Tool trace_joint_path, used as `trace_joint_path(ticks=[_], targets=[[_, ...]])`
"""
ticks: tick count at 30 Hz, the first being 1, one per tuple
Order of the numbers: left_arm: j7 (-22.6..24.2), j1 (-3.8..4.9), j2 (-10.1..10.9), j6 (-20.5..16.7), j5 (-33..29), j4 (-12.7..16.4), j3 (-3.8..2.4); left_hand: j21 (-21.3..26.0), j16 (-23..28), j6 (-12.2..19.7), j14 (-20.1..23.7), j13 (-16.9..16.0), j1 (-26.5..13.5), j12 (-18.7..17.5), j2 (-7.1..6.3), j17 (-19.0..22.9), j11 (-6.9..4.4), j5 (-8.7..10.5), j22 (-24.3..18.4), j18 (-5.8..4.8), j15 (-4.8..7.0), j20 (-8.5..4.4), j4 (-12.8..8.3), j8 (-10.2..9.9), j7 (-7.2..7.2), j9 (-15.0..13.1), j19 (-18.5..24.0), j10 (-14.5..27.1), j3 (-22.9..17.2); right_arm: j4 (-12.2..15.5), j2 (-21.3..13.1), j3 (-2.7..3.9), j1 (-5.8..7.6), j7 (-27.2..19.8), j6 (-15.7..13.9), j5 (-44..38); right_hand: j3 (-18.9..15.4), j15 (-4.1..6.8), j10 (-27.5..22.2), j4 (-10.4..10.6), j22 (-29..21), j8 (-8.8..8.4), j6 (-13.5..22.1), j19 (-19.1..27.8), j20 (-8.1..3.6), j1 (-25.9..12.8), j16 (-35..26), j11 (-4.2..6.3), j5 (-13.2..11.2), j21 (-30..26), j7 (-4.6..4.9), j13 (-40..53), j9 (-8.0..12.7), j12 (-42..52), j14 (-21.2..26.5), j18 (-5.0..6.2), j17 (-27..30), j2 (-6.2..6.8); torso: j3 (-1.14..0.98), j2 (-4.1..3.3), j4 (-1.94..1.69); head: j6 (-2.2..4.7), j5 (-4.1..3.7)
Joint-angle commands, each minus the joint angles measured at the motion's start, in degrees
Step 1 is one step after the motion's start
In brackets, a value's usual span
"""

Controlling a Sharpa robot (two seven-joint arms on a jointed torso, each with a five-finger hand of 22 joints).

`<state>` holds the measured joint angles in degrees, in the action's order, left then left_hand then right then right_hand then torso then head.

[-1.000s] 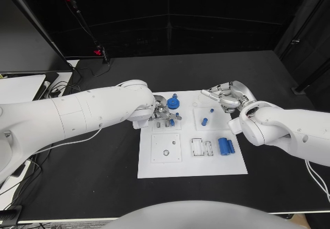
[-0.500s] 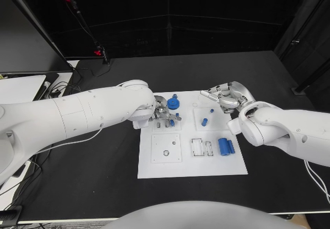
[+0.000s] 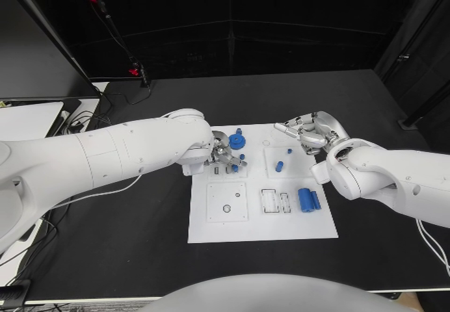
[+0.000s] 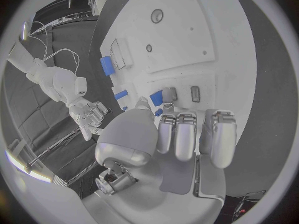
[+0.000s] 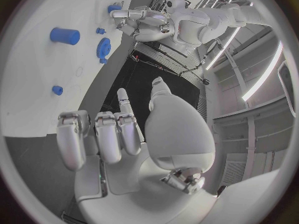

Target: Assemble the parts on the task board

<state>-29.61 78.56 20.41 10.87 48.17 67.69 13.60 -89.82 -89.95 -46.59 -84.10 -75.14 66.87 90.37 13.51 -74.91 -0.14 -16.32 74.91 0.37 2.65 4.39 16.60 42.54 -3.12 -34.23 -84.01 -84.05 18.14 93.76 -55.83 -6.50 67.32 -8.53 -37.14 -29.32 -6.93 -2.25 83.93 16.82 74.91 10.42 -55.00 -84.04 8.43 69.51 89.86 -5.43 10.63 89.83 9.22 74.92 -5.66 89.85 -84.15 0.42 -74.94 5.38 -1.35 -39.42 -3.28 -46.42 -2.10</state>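
Note:
The white task board lies mid-table. My left hand is low over its upper-left module, thumb and a finger closed round a small blue part; another small blue peg stands just beside the fingers. A blue gear sits above that hand. My right hand hovers at the board's upper-right edge, fingers apart and holding nothing. Below it lie a blue cylinder and a tiny blue piece. Two larger blue cylinders lie side by side lower right.
A square module with a small round hole and a frame with narrow slots occupy the board's lower half. Black table surrounds the board. Cables and a pale sheet lie at the far left edge.

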Motion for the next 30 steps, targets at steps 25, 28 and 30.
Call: trace_joint_path(ticks=[25,28,30], targets=[[1.38,-0.12,-0.23,0.6,0.25,-0.78,-0.05,-0.18,-0.05,0.37,-5.9,-14.86,14.07,-0.37,0.78,-15.09,-0.79,-7.45,15.09,-0.37,0.83,-0.99,-0.89,-3.63,0.62,-3.61,-5.99,-5.95,-7.22,0.36,0.13,0.01,-0.05,0.95,-0.26,-0.16,-0.13,0.38,6.07,-0.23,15.09,0.19,0.86,-5.96,-0.23,0.14,0.14,0.27,0.54,0.17,0.08,15.08,-0.01,0.15,-5.85,-0.42,-15.06,-0.98,-0.01,-0.02,0.01,-0.02,-0.18],[1.61,-0.13,-0.1,0.61,0.25,-0.8,-0.06,-0.18,-0.05,0.34,-5.9,-14.86,14.58,-0.37,0.93,-15.09,-0.73,-7.53,15.09,-0.37,0.81,-0.99,-0.45,-3.9,0.59,-3.86,-5.99,-5.95,-7.88,0.4,0.11,0.0,-0.12,0.97,-0.34,-0.16,-0.32,0.25,6.07,-0.25,15.09,-0.05,1.97,-5.96,-0.16,0.17,0.14,0.07,0.55,0.17,0.34,15.08,0.15,0.15,-5.85,-0.42,-15.06,-1.08,0.0,-0.02,-0.02,0.01,-0.18],[1.75,-0.13,-0.01,0.67,0.25,-0.79,-0.06,-0.18,-0.05,0.28,-5.9,-14.86,15.21,-0.37,0.98,-15.09,-0.71,-7.61,15.09,-0.37,0.78,-0.98,-0.19,-4.19,0.51,-4.14,-5.99,-5.95,-8.69,0.37,0.06,0.0,-0.15,0.99,-0.38,-0.16,-0.33,0.25,6.07,-0.25,15.09,-0.05,2.0,-5.96,-0.16,0.17,0.14,0.06,0.55,0.17,0.34,15.08,0.15,0.15,-5.85,-0.42,-15.06,-1.08,0.03,-0.03,-0.05,-0.03,-0.19]])
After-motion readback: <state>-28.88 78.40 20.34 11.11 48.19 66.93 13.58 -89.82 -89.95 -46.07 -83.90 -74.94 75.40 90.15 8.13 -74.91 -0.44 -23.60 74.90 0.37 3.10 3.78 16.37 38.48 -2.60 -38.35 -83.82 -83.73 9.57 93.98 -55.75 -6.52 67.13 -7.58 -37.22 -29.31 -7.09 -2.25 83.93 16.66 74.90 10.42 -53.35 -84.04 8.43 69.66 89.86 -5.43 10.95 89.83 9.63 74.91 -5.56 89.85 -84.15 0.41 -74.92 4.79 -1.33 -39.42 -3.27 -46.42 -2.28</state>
